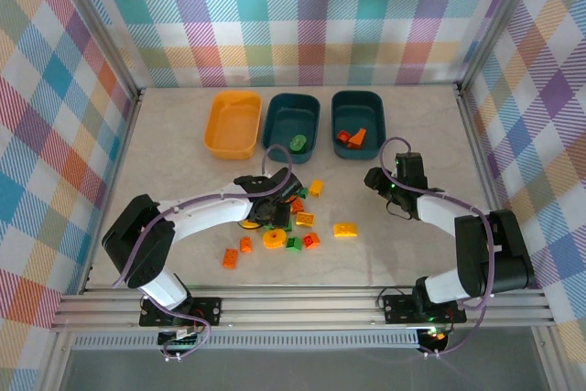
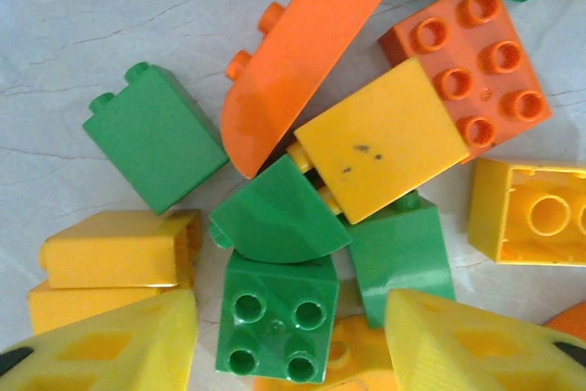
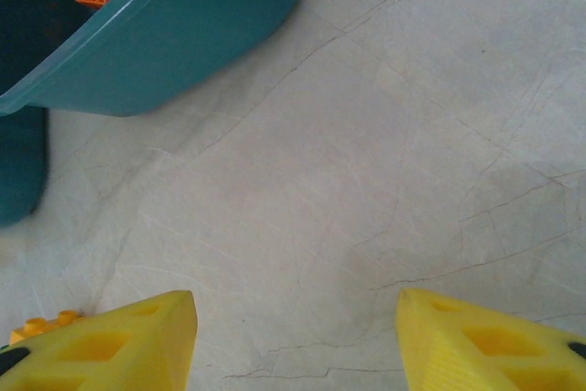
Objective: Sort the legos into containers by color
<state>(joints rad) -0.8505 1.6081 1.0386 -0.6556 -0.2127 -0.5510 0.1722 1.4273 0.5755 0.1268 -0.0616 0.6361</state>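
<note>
**Top view.** Three tubs stand in a row at the far side of the table [image 1: 385,258], each with its long axis running away from the arms: the yellow-orange tub [image 1: 216,125] on the left, the middle teal tub [image 1: 291,98] holding one green piece [image 1: 298,142], and the right teal tub [image 1: 359,95] holding orange pieces [image 1: 351,137]. The loose legos [image 1: 302,219] lie scattered at mid-table. Your left gripper [image 1: 272,211] is over this pile. Your right gripper [image 1: 377,178] hangs near the right teal tub.

**Left wrist view.** Your left gripper [image 2: 288,304] has its yellow fingers [image 2: 119,345] spread, with a green square brick [image 2: 275,318], studs up, between them and a gap on either side. Beyond it, a green quarter-round brick [image 2: 275,222] touches a yellow brick [image 2: 383,139]. An orange curved brick [image 2: 298,61] lies with its long axis slanting from lower left to upper right. A green tall brick [image 2: 156,139] lies on its side, studs pointing to the upper left.

**Right wrist view.** Your right gripper [image 3: 295,304] is parted over bare table, with nothing between its fingers.
</note>
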